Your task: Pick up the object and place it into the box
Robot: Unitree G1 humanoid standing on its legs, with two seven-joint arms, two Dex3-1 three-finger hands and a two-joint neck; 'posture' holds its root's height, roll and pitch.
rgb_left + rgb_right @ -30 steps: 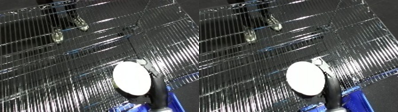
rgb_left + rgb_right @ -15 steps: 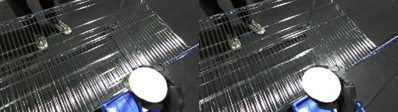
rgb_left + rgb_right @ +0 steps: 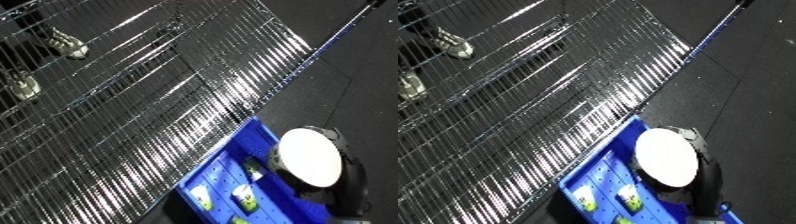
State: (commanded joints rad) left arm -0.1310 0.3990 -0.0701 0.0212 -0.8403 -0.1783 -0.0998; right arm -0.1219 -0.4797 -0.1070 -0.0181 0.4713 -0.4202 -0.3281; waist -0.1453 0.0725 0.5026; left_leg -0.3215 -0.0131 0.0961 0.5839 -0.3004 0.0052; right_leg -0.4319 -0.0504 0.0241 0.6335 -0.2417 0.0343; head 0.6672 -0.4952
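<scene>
White round disc (image 3: 309, 158), held by the mostly hidden right hand (image 3: 330, 134), hangs over the blue bin (image 3: 598, 172) at 5 o'clock; bin partly cut off.

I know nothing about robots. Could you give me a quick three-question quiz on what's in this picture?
1. What colour is the bin? A red, B blue, C grey.
2. True or false: the white round object shows over the bin's corner, clear of the wire rack.
3. Fill in: the small items lying inside the bin are white and ____.

Key: 1 B. 2 true. 3 green.
</scene>
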